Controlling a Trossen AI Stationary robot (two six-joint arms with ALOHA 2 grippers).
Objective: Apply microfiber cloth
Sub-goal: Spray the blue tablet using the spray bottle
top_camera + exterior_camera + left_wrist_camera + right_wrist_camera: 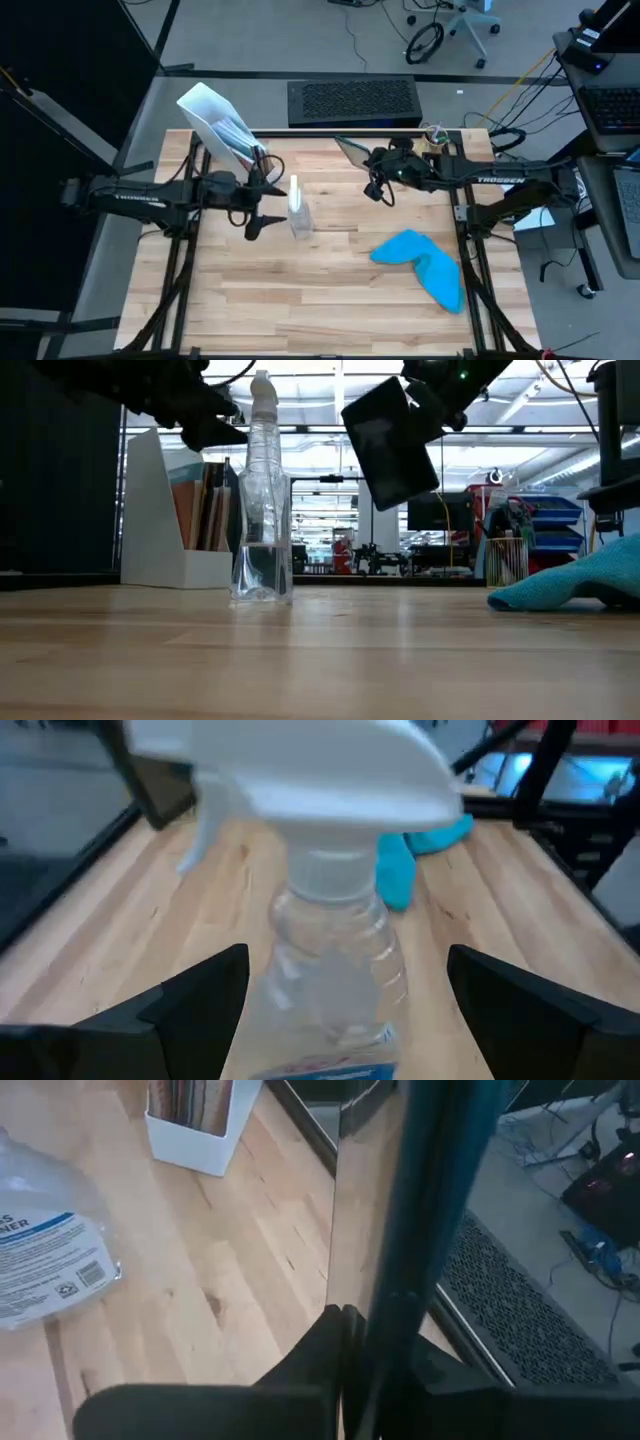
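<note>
Microfiber cloth (422, 263) lies untouched, near right on the counter (300, 300). Right claw (372, 157) grips the tablet (390, 440) aloft; left claw (262, 205), open, flanks the spray bottle (299, 212). Next, I judge, fetch the cloth.

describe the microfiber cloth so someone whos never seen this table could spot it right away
Start at the wooden table seen from above and go to its right side, below the right gripper that holds the tablet up. There the microfiber cloth lies crumpled on the bare wood. It is the only soft, bright sky-blue thing, unlike the clear spray bottle standing mid-table.
</note>
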